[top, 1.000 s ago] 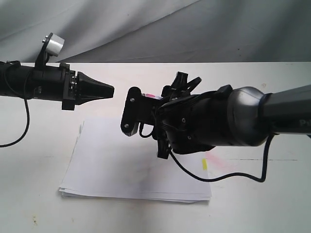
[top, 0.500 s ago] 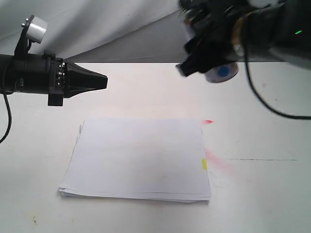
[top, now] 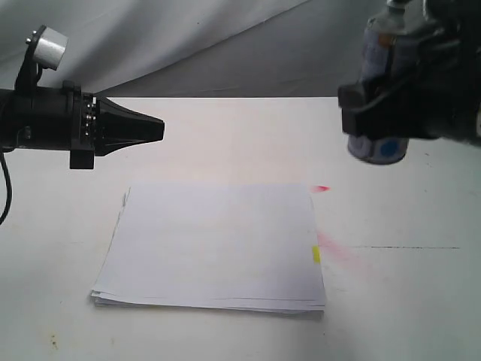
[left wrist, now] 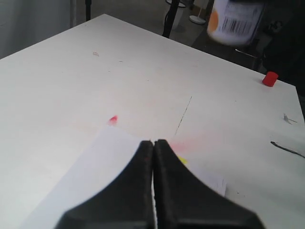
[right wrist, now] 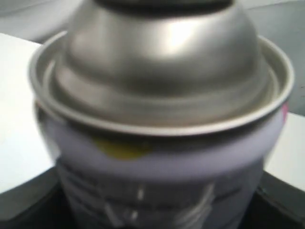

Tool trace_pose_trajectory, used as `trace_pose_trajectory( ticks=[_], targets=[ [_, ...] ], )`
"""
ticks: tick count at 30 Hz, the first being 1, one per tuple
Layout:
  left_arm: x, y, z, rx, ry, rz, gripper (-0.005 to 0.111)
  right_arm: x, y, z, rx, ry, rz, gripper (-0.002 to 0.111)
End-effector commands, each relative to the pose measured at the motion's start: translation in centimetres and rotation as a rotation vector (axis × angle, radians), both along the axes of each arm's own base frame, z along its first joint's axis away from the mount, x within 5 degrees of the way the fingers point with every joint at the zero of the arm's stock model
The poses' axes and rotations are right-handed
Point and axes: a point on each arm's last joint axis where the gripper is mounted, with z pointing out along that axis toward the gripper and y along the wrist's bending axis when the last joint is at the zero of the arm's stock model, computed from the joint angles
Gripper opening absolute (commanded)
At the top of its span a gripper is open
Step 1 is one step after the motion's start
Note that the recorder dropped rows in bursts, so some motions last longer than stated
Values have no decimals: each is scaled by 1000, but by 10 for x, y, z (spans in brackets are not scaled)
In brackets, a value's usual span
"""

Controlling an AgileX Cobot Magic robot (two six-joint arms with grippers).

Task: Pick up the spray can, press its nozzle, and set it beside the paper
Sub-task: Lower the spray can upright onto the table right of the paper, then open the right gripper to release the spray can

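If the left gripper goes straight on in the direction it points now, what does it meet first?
Probably the table top: in the exterior view the shut left gripper points slightly down towards it, with only air between. Depth is unclear.

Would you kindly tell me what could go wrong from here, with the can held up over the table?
1. The spray can hangs high above the table in the right gripper; if the grip slips, it may drop and roll.
2. Pink spray marks lie on the table right beside the paper; a nozzle press aimed that way could stain the sheets.
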Motion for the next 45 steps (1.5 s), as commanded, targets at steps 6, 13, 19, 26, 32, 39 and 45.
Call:
trace_pose_trajectory(
  ticks=[6, 13, 19, 26, 32, 39, 45],
  targets=[
    [-1, 1, 2, -16, 6, 15, 0, 51, -10, -51, 197, -154, 35, 0],
    [-1, 1, 2, -18, 15, 18, 0, 85, -15, -104, 159, -272, -23, 0],
    [-1, 1, 2, -23, 32, 23, 0, 118, -7, -146, 151, -272, -19, 0],
    [-1, 1, 2, -23, 34, 23, 0, 159, 3, -156, 163, -317, -19, 0],
    [-1, 1, 2, -22, 34, 25, 0, 176, 6, -172, 140, -275, -21, 0],
    [-1, 1, 2, -16, 33, 30, 0, 175, 6, -196, 97, -190, -23, 0],
    [-1, 2, 0, 11, 34, 28, 0, 175, 5, -202, 85, -160, -24, 0]
  ],
)
